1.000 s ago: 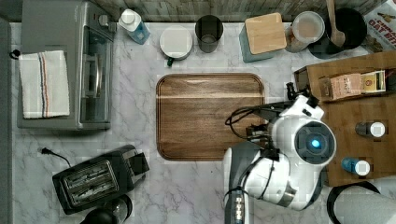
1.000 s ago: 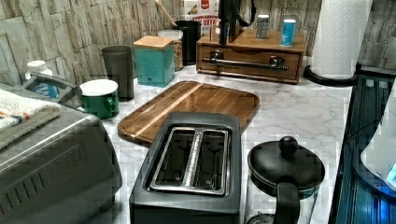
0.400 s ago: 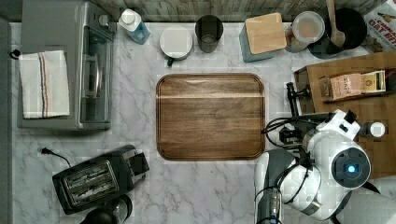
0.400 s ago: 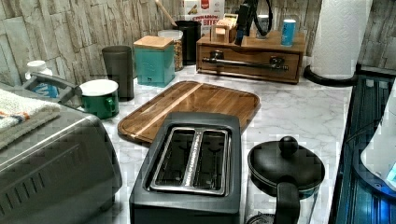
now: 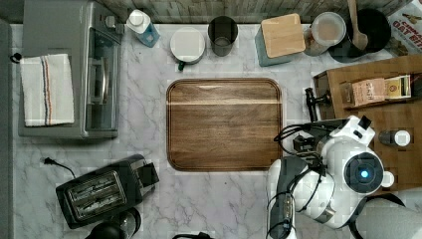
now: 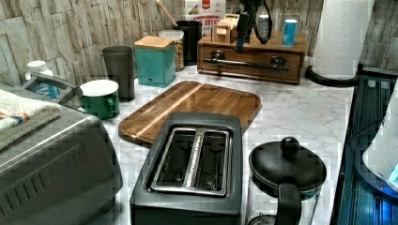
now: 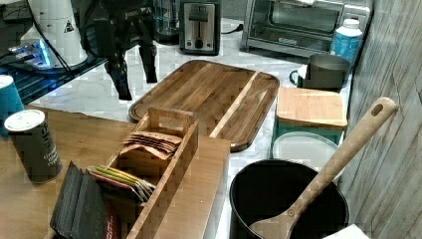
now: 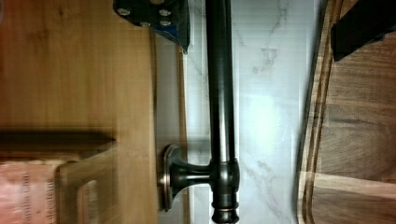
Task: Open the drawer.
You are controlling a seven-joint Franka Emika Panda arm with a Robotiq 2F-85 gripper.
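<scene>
The drawer (image 6: 251, 60) is a low brown wooden front under a box at the left view's back, just right of centre, and it looks closed. Its long black bar handle (image 6: 244, 63) (image 5: 311, 103) (image 8: 219, 93) runs across the front on two mounts. My gripper (image 6: 244, 35) (image 7: 135, 79) (image 8: 259, 44) hangs open just above the handle. In the wrist view one finger (image 8: 159, 16) is over the box's edge and the other finger (image 8: 362, 25) is over the tray side, with the bar between them. Nothing is held.
A wooden tray (image 5: 224, 124) lies mid-counter beside the drawer. A tea box (image 7: 149, 149) and cans (image 7: 32, 144) stand on the drawer unit. A paper towel roll (image 6: 340, 37), toaster (image 6: 192, 159), kettle (image 6: 286, 168), toaster oven (image 5: 69, 69), teal canister (image 5: 281, 37) and cups ring the counter.
The arm has swung toward the top view's right, bringing the gripper over the drawer front. In the left view the gripper has come lower toward the handle.
</scene>
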